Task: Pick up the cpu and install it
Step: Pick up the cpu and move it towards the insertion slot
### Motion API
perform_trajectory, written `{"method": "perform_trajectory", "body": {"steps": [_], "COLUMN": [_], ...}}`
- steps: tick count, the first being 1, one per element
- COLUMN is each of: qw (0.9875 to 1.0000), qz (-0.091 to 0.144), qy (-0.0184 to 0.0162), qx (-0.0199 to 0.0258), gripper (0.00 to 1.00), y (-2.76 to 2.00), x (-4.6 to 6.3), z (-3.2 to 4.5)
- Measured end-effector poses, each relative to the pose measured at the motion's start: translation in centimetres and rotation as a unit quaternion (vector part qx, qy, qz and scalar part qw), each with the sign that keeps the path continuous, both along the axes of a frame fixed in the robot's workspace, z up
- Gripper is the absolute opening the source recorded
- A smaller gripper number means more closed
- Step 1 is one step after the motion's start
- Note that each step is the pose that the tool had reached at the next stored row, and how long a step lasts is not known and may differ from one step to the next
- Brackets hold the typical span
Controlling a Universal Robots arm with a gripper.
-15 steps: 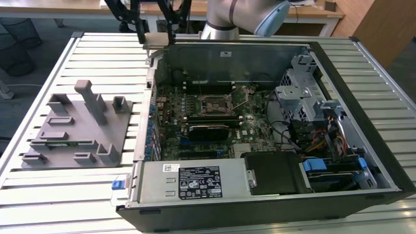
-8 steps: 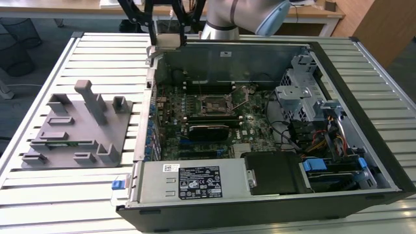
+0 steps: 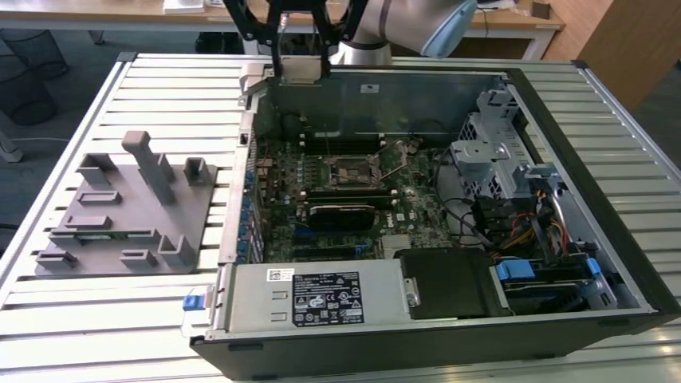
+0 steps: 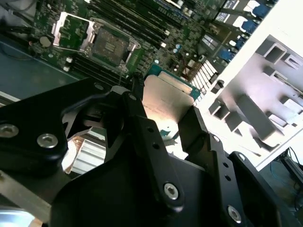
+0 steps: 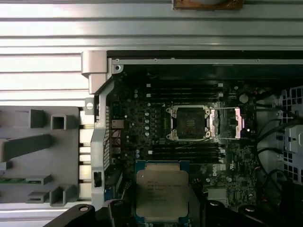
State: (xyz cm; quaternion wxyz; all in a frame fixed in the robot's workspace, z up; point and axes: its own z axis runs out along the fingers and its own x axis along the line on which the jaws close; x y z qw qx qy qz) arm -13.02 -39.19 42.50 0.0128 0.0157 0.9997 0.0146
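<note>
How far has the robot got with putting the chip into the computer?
Done: the cpu is picked up. In hand: the claw is shut on it, holding it in the air at the open computer case. Left: the socket on the motherboard is empty, with its cover flipped open, so the chip is not installed yet.

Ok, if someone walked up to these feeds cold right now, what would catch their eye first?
Most striking is the claw clamped on the cpu, hanging above the far side of the open computer case. Next is the empty socket in the middle of the motherboard, its lid swung open beside it. A grey fixture plate with upright blocks lies beside the case at the exterior view's left.
</note>
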Motion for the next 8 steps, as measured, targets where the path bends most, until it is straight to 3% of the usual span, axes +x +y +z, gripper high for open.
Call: {"method": "perform_trajectory", "body": {"steps": [4,8], "qw": [1.0,1.0], "qz": [0.0,0.0], "qy": [-0.0001,-0.0001], "qx": [0.0002,0.0002], "gripper": [0.54,0.54], "y": [0.09,0.09], "x": [1.6,2.2], "z": [-0.28,-0.55]}}
